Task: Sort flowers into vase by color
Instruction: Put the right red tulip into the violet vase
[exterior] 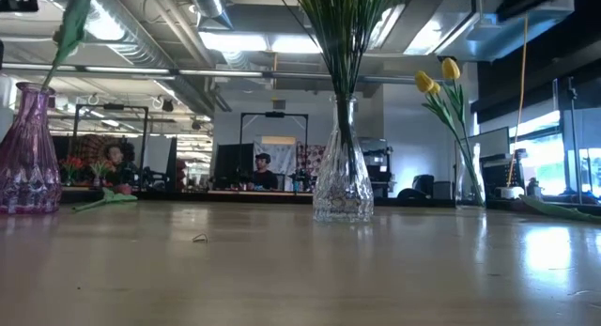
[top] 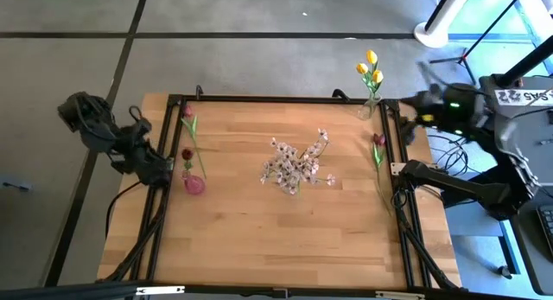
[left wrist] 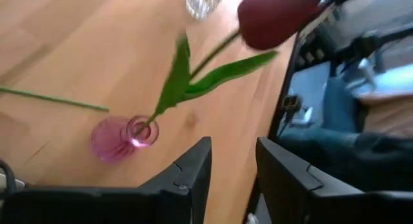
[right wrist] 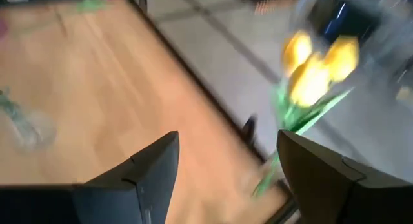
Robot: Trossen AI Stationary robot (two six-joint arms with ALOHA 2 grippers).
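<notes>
Plastic-stemmed dark red tulip lies at the tabletop's three o'clock edge: light, springy, best pinched mid-stem. Right gripper gapes wide beside yellow tulips; left gripper narrowly parted, empty.

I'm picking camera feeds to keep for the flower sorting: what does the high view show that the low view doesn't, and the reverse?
Only the high view shows the left gripper at the table's edge, and the loose dark red tulip near the right edge. Only the low view shows people seated in the room behind. Both show the pink glass vase, the clear glass vase of pale blossoms, and the yellow tulips.
</notes>
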